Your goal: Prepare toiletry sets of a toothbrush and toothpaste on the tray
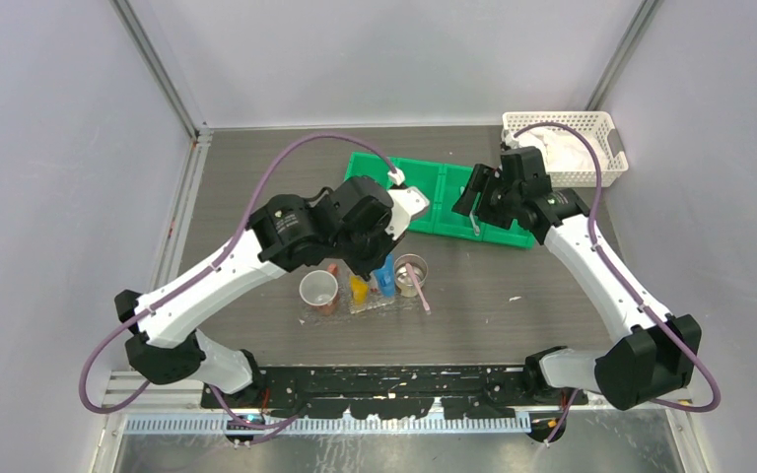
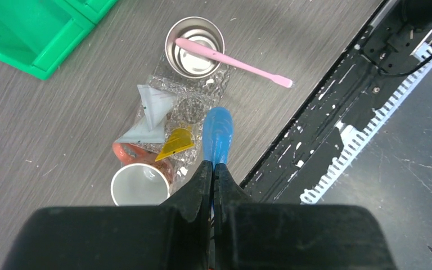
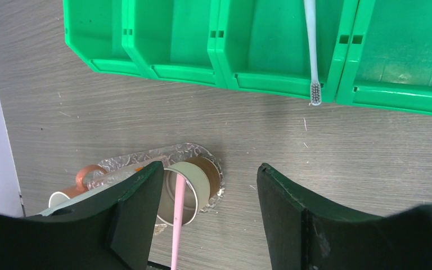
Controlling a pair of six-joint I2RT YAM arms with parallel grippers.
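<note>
**Inspection: left arm holds the blue tube at the tray, right arm open near the bin**

I find the left gripper closed, its 2 fingertips pinched together on the near end of the blue toothpaste tube. The tube hangs at the edge of the tray. I cannot tell whether it touches the plastic.

On the tray I count 2 more tubes close together: the white toothpaste tube and, just beside it, the yellow toothpaste tube.

A metal cup stands at 1 end of the tray. The pink toothbrush leans in it, 1 end down in the cup and the other sticking out past the rim over the table. A white mug with an orange handle stands at the opposite end, next to the yellow tube. I cannot tell whether it rests on the tray or just beside it.

The right gripper is open, its jaws spread wide with nothing between them. It hovers above the table between the tray and the green bin.

The grey toothbrush lies in 1 compartment of that bin, with its bristle head poking over the near wall. It is well apart from the tray and from the left gripper.

In the overhead view, a white basket sits at the far right of the table, beyond the bin.
</note>
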